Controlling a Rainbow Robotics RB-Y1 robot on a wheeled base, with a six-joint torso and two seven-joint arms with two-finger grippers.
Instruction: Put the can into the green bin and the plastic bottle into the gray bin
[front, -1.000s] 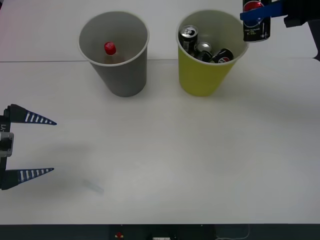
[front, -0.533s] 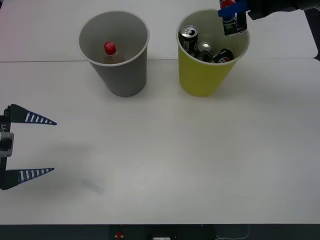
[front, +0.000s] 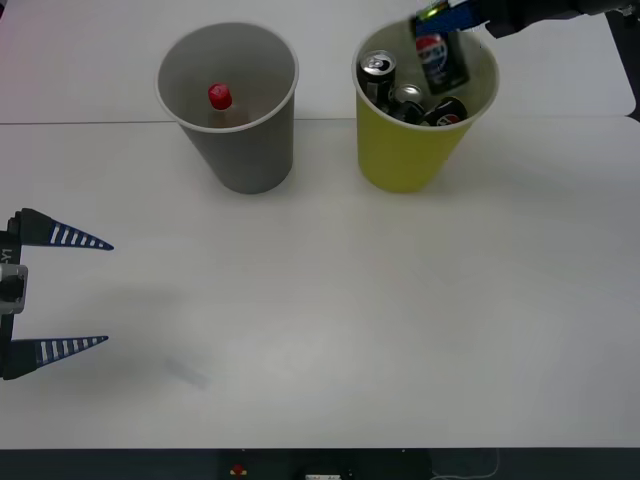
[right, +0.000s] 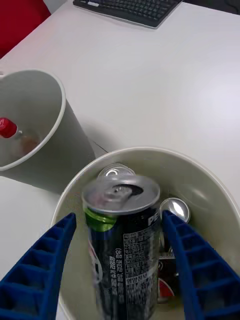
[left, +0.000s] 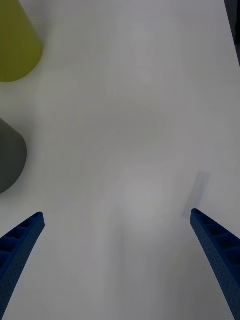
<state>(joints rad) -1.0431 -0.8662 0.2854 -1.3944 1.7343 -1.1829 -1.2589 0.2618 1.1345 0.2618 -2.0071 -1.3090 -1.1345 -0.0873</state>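
The black Pepsi can (front: 440, 55) hangs tilted inside the mouth of the green bin (front: 405, 150), just below my right gripper (front: 450, 20). In the right wrist view the can (right: 122, 240) sits loose between the spread blue fingers (right: 200, 270), small gaps at its sides, its lower part blurred, over the green bin (right: 200, 170). My right gripper (right: 119, 216) is open. The red-capped plastic bottle (front: 220, 98) stands inside the gray bin (front: 240, 160), which is to the left of the green one. My left gripper (front: 107, 293) waits open at the table's left edge.
Three other cans (front: 408, 100) lie in the green bin. The right wrist view also has the gray bin (right: 50, 150) with the bottle (right: 7, 127) and a keyboard (right: 130, 7) at the table's far edge. The left wrist view has my left gripper (left: 116, 215) above bare white table (left: 140, 125).
My right gripper has carried the can leftward from beside the green bin to over its mouth. The can now sits lower and tilted, free of the fingers. The left arm has not moved.
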